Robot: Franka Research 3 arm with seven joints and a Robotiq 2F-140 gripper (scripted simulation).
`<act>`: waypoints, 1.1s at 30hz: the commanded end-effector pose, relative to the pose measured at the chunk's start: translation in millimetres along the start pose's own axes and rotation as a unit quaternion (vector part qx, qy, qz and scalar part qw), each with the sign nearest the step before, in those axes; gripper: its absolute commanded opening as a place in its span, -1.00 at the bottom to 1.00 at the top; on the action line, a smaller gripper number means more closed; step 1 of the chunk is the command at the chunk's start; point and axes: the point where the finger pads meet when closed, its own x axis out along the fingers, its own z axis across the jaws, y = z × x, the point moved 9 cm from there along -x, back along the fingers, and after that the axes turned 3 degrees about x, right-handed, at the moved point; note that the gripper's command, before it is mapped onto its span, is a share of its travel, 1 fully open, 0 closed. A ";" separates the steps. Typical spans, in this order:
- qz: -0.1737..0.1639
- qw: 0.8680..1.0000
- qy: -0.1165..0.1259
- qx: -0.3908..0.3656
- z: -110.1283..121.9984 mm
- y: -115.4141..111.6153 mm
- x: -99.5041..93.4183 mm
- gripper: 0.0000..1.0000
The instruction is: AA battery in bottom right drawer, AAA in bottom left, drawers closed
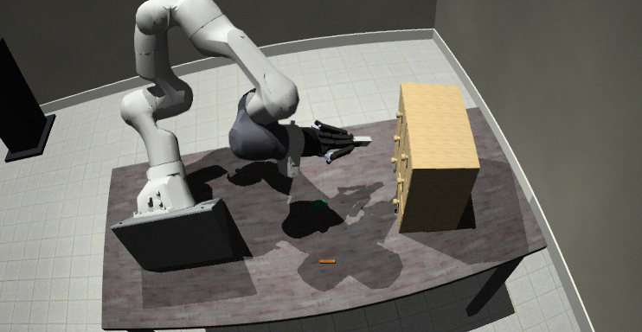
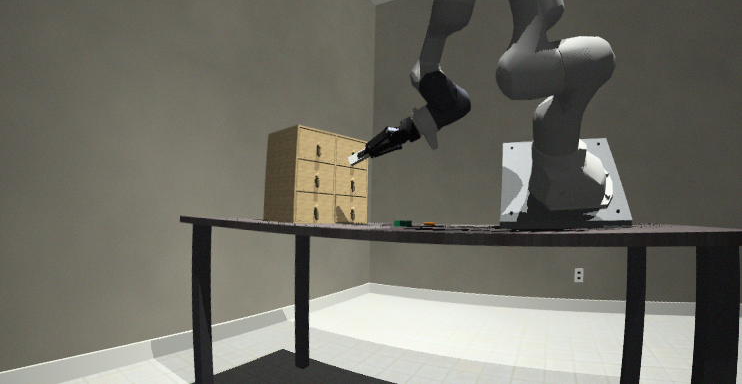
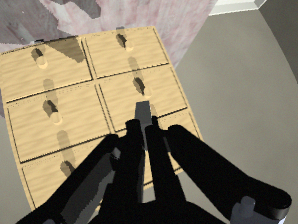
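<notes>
The pale wooden chest [image 1: 439,127] [image 2: 280,173] stands upright, its six drawers looking pushed in. The bottom row's left drawer [image 2: 306,202] [image 3: 150,50] and right drawer [image 2: 359,202] [image 3: 20,75] are at the top of the wrist view, which is upside down. My gripper [image 1: 362,141] [image 2: 357,158] [image 3: 144,111] is shut and empty, in the air before the chest's front, pointing at its right column in the wrist view. One orange battery [image 1: 327,261] [image 2: 428,224] lies on the table; its size class cannot be told. I cannot make out a second battery.
A green object [image 1: 318,204] [image 2: 402,223] lies on the table [image 1: 278,298] in the arm's shadow. A tiny dark thing [image 1: 395,211] [image 3: 38,41] shows at the foot of the chest's front, right side, too small to name. Round knobs stick out from the drawer fronts.
</notes>
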 end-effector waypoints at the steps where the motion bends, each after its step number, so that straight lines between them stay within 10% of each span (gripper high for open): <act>1: 0.002 1.000 -0.003 0.013 1.2 -0.9 0.6 -1.00; 33: 0.031 0.999 -0.022 0.019 7.8 -6.1 0.7 -1.00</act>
